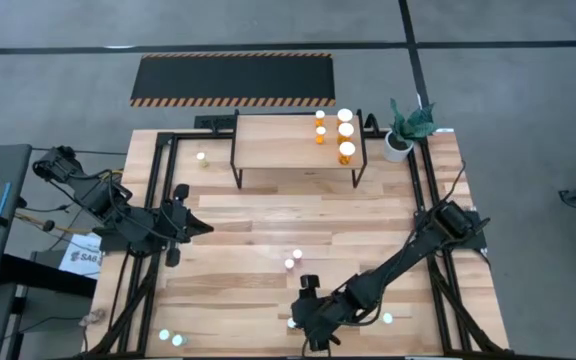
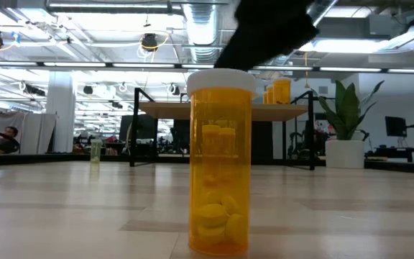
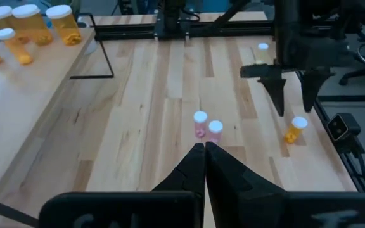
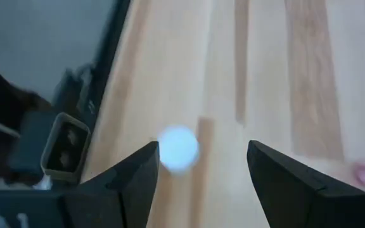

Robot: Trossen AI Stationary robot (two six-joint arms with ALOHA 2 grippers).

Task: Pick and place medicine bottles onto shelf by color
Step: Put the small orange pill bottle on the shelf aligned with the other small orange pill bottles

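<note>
On the shelf (image 1: 298, 140), right end: five orange bottles (image 1: 345, 130) placed.
Left on the worktop (image 1: 258, 230): two pink, several greenish, one orange bottle (image 3: 295, 128) beneath open right pincer (image 3: 295, 101); left pincer (image 3: 205, 147) closed, empty, waiting.

bottles (image 1: 340, 130) on shelf (image 1: 288, 140), plant (image 1: 405, 128) beside

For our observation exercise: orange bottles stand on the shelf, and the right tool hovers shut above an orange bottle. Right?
Not quite. The right tool is open, fingers apart above the orange bottle, as the left wrist view shows. Orange bottles do stand on the shelf.
</note>
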